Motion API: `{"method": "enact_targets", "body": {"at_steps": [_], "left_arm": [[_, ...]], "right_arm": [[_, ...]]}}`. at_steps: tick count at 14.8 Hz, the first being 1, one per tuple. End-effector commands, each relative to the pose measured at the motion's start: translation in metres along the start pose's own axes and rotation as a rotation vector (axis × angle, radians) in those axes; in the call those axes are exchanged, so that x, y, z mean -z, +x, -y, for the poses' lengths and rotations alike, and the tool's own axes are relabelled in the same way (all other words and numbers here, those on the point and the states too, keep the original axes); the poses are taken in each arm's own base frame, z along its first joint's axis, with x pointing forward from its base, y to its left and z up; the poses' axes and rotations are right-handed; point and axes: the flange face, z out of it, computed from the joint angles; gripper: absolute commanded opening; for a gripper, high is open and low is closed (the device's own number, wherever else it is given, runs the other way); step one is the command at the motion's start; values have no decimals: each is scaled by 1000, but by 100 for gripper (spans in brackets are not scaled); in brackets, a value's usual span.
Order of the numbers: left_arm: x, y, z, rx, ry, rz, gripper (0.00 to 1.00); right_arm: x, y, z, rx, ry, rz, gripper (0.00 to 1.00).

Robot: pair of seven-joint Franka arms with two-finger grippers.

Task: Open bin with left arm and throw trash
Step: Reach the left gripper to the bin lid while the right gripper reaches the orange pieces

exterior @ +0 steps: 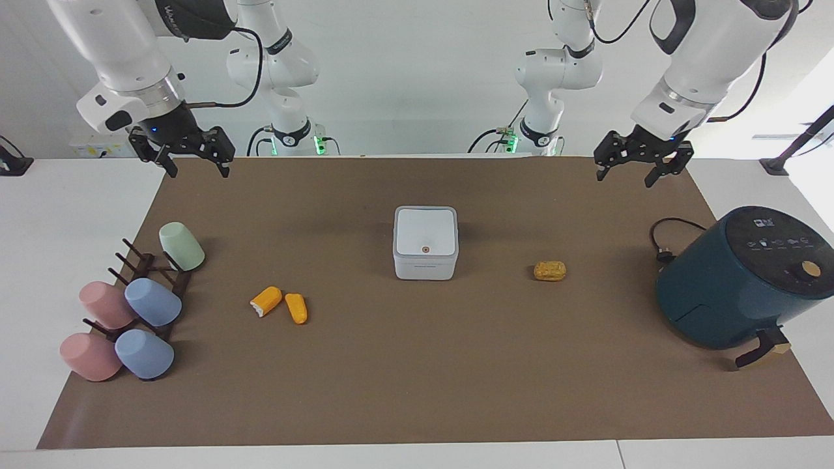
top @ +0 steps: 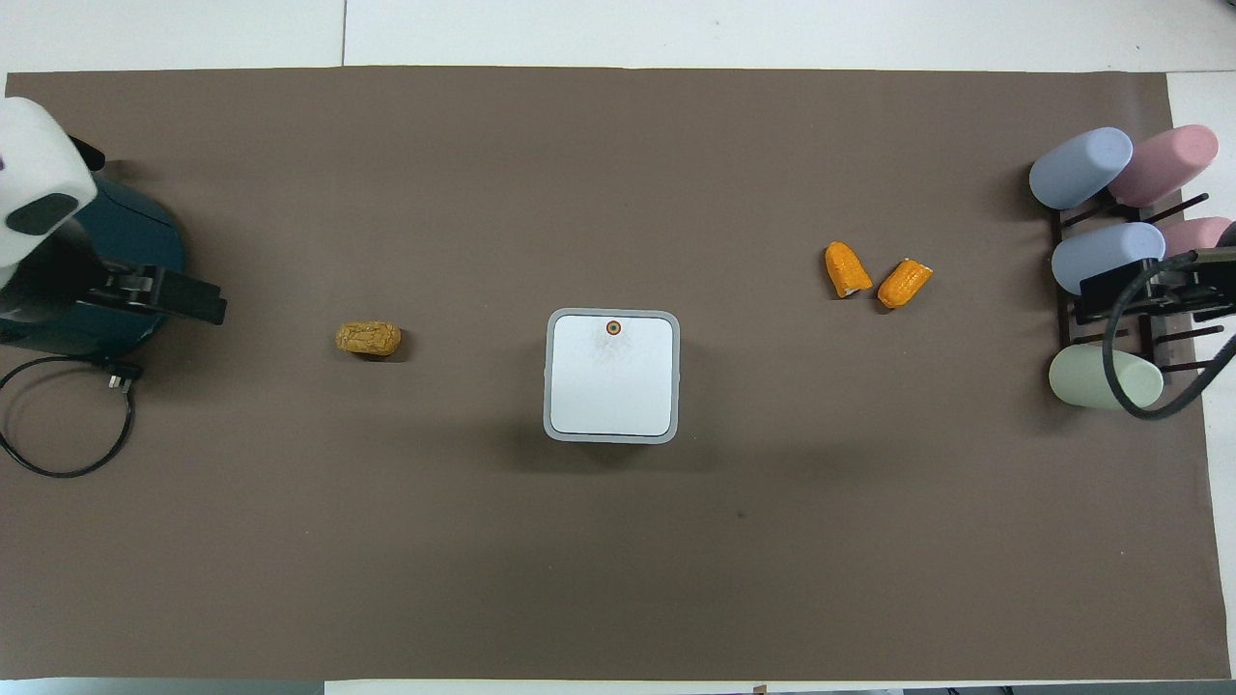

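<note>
Meanwhile, bin [exterior: 425,242] lid down, trash [exterior: 550,271] on the mat.
Left pincer [exterior: 627,174] and right pincer [exterior: 194,167] hang released, empty, over the mat's edge.

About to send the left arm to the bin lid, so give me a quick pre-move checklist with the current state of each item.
1. Bin lid shut, orange button exposed: ok.
2. Left pincer open and empty, up near the air fryer end: ok.
3. Right pincer open and empty, waiting by the cup rack end: ok.
4. Bun piece on the mat between left pincer and bin.
5. Trash on the mat, outside the bin: bun piece, two orange pieces: ok.
6. Whether the button needs a press: cannot tell.
</note>
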Motion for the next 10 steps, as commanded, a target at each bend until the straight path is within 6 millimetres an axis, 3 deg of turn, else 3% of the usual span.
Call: {"method": "enact_targets", "body": {"at_steps": [1,2,3,6,8,10], "left_arm": [[-12,-7,-58,-2,-7,-98,54],[-20,-10,-81,2,-14,-121,25],[-26,-13,-101,-15,-20,-141,1],[-49,-11,-157,-83,-42,-199,0],[-64,-8,-177,-66,-65,-266,0],[-90,-4,-207,-88,-83,-289,0]], "right_arm": [[-5,-3,2,11,18,-30,100],[-11,5,3,12,17,-83,100],[-25,12,3,12,17,-122,100],[-92,41,6,-84,59,-158,100],[-134,67,10,-184,97,-163,100],[-166,85,31,-192,108,-179,100]]}}
